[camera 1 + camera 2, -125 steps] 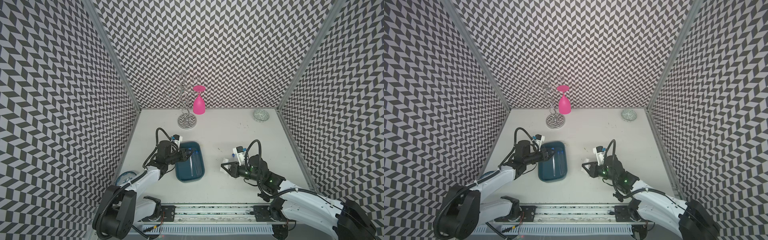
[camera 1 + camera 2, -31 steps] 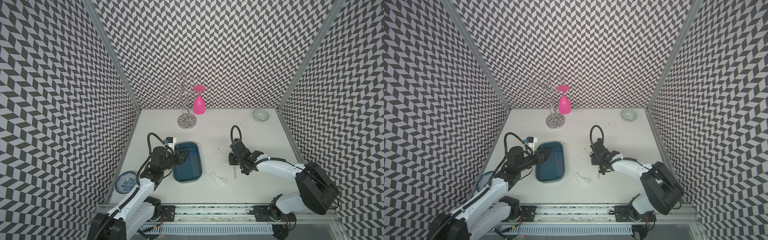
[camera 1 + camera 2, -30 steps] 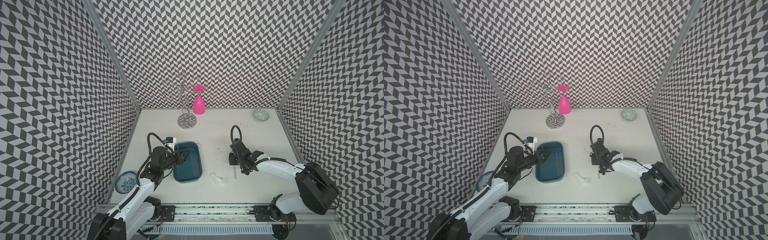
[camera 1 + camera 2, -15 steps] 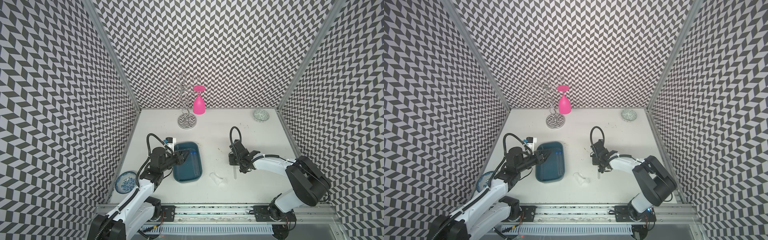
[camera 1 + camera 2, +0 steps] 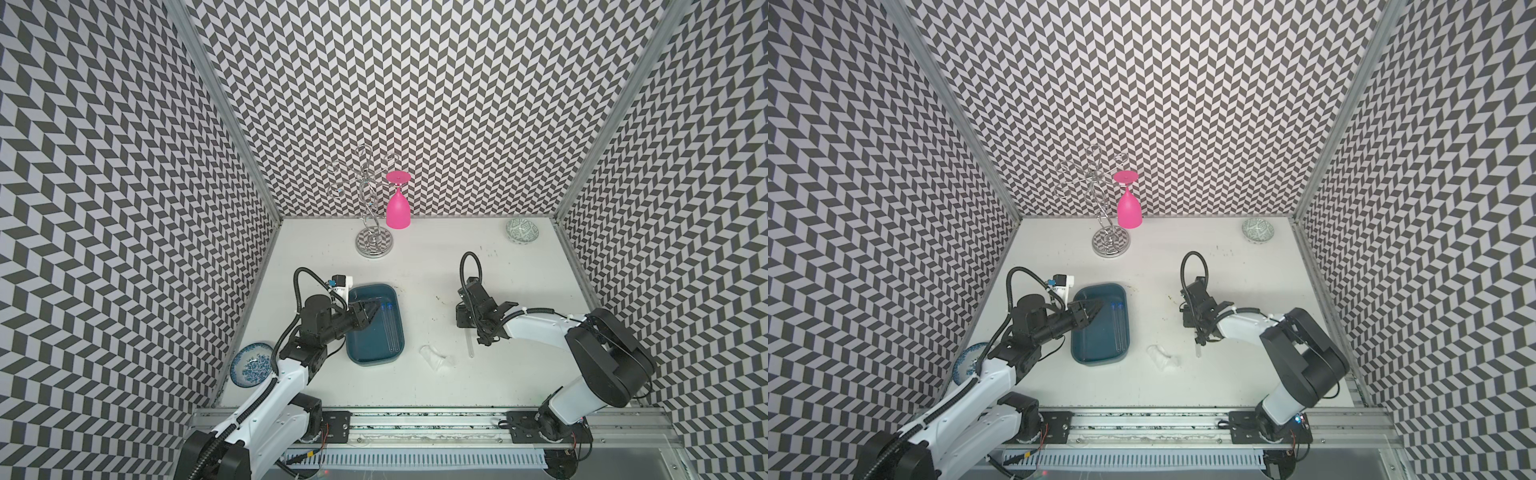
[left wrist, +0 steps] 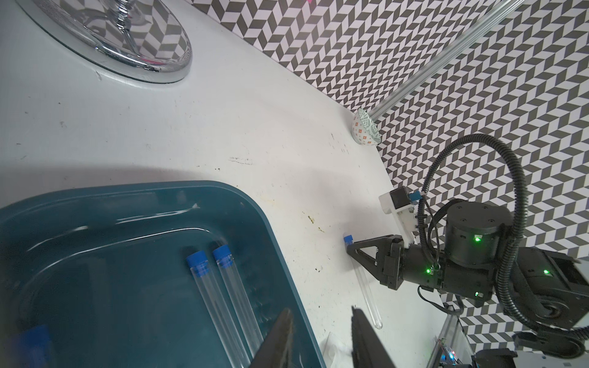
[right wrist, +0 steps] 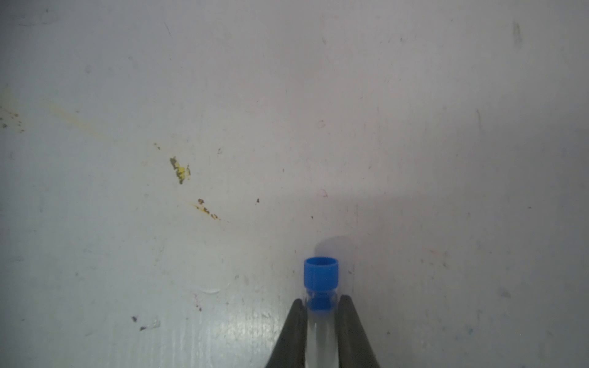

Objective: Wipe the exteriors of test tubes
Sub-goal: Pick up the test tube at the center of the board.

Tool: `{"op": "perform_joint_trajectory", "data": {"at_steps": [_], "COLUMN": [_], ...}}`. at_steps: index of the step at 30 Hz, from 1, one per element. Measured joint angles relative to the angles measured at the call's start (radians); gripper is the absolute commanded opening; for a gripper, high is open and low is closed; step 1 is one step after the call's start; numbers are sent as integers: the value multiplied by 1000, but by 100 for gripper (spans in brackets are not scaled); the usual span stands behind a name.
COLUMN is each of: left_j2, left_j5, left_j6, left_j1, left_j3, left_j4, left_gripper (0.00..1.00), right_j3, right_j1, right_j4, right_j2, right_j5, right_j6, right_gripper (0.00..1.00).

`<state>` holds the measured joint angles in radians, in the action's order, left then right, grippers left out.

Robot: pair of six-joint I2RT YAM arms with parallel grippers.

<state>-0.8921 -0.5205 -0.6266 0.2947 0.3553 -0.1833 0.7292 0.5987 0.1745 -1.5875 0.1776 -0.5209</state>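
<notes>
Test tubes (image 6: 211,299) lie side by side in the teal tray (image 5: 370,353) at the left. One single tube (image 5: 470,347) lies flat on the surface (image 5: 415,270) to the right, its blue cap (image 7: 320,275) toward the far side. The right tool (image 7: 322,302) pinches it just below the cap, jaws narrow against its sides. The left tool (image 6: 321,313) hovers over the tray, jaws parted and empty. The step in hand looks like picking up a tube for wiping. Next comes a steady lift without the smooth tube slipping, and the left tool taking the tube over so the right one can fetch the crumpled tissue (image 5: 436,356) lying between tray and tube.
</notes>
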Motion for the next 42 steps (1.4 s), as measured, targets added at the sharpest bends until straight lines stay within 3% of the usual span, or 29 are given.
{"op": "perform_joint_trajectory", "data": {"at_steps": [9,20,26,34,42], "left_j2": [-54,-301,-426,-542,-635], "left_j5": [-8,-82,-107,-118,-123], "left_j6": [-26,-128,-217,-308,-366], "left_j1": [142,365,407,454,480], "left_j3": [0,13,58,123,158], "left_j4": [-80,-378,-550,-719,-816], "left_gripper": [37,46,51,52,40], "right_j3": [45,97,79,28,-10], "right_j1": [-14,-21,-21,-22,-22], "right_j4": [37,-60,-201,-345,-420], "right_j2": [143,302,365,405,420], "right_j5": [-77,-222,-284,-343,-378], "right_j6": [-2,-79,-149,-214,-249], "right_gripper": [16,16,16,16,16]}}
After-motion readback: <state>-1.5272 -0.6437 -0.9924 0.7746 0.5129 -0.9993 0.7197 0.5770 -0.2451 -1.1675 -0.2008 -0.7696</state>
